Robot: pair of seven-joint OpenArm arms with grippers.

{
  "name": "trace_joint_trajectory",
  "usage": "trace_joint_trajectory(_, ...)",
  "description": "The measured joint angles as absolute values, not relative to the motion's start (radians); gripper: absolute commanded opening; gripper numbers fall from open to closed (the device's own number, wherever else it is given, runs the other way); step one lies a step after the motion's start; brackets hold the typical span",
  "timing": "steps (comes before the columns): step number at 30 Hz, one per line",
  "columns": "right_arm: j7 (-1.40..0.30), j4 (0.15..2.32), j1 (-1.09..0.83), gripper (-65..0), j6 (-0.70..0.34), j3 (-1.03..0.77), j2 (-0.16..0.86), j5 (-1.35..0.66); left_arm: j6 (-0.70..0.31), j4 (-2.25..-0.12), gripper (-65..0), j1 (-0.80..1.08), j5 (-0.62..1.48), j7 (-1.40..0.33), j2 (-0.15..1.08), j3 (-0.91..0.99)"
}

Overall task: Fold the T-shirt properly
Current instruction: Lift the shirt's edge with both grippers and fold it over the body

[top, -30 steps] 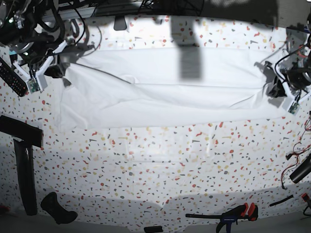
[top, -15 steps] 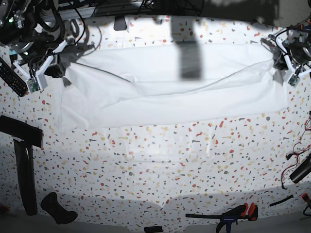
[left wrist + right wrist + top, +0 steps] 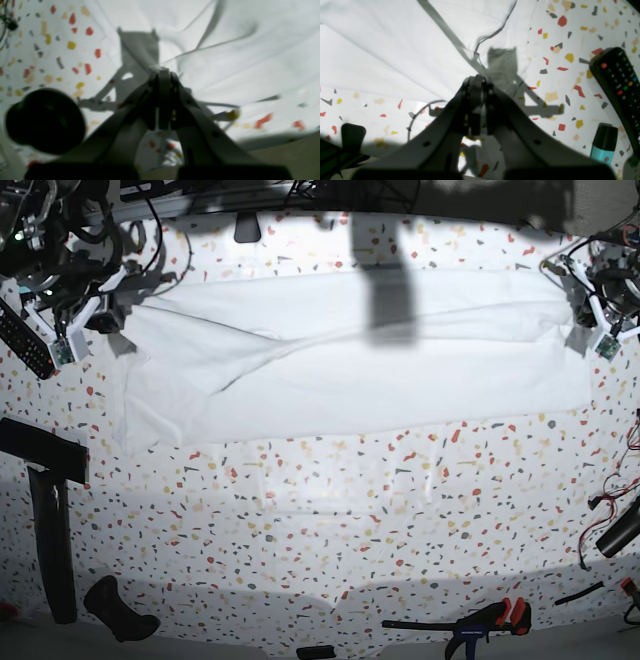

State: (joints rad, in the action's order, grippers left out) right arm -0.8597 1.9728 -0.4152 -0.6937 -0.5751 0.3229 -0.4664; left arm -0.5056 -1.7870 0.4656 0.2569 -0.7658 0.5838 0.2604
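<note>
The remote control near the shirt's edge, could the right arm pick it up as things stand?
Probably not yet: the remote control lies uncovered close by, but the right gripper is shut on the T-shirt.

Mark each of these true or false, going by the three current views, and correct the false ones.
1. Both grippers are shut on the T-shirt. True: the left gripper and the right gripper each pinch cloth.
2. The shirt lies in a neat small folded square. False: it is spread wide across the table.
3. A remote control lies near the right gripper. True.
4. The clamp rests on the shirt. False: it lies at the table's near edge, apart from the shirt.
</note>
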Motion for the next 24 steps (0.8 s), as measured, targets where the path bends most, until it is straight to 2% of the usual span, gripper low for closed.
trace_joint_trajectory(10,-0.847,1.967,-0.42,-65.0,-0.694,-0.574,0.33,-0.495,-0.462,-1.787,-65.0,0.466,0.225,-0.765,0.583,0.26)
trace_joint_trajectory(15,-0.887,1.967,-0.506,-65.0,-0.694,-0.525,0.337,-0.561,-0.459,-1.787,-65.0,0.466,0.224,-0.765,0.583,0.26)
trace_joint_trajectory(17,-0.891,1.967,-0.548,-65.0,-0.694,-0.49,0.364,-0.544,-0.459,-1.787,-65.0,0.466,0.224,-0.765,0.584,0.26)
trace_joint_trajectory(24,-0.824,1.967,-0.558,-65.0,-0.698,-0.398,0.551,-0.271,-0.459,-1.787,-65.0,0.466,0.225,-0.762,0.582,0.26)
